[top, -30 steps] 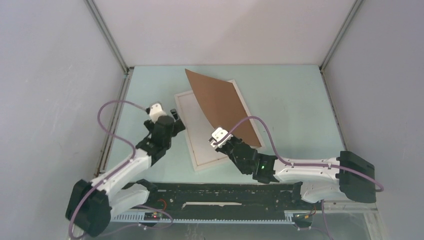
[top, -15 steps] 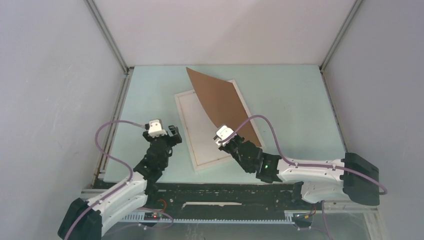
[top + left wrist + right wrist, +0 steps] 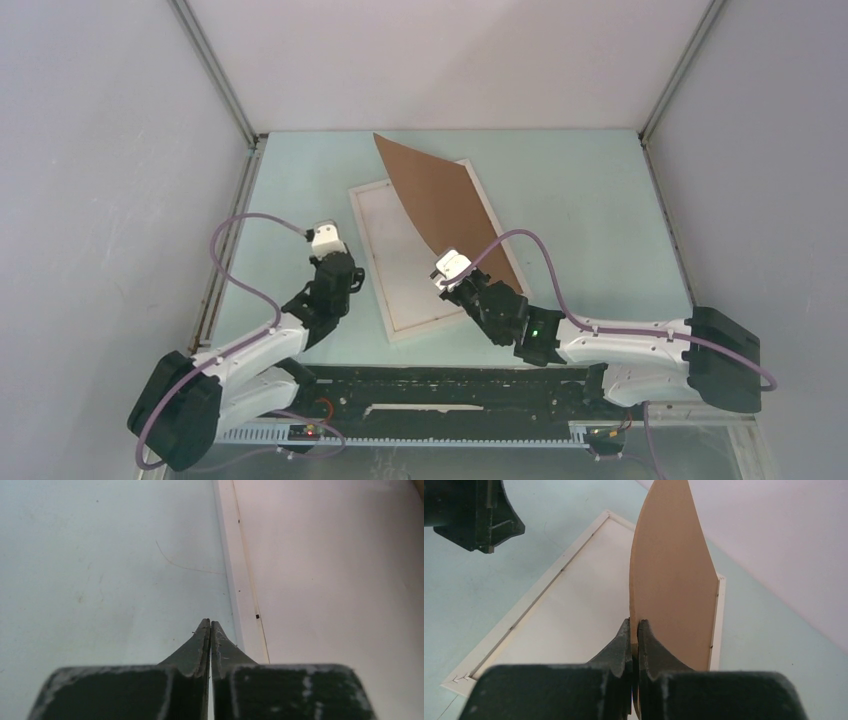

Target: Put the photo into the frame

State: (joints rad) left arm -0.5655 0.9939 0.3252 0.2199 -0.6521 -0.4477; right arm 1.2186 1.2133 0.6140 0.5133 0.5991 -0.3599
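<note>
Frame: the frame [image 3: 420, 330] lies flat at the centre of the pale worktop [image 3: 580, 200].
Photo: no printed side shows. The pale sheet inside the rim may be its back; cannot tell.
Backing board: the brown backing board [image 3: 440, 205] is raised on edge over the frame's right half.
Right gripper: the right gripper [image 3: 634, 627] has its jaws clamped on the board's near edge.
Left gripper: the left gripper [image 3: 210, 625] has its jaws pressed together, empty, just beside the frame's left rim.
Handling: the photo is likely light, floppy and easily creased, so take it by the white border. The pane is probably slick and fragile.
Writing: none readable.
</note>
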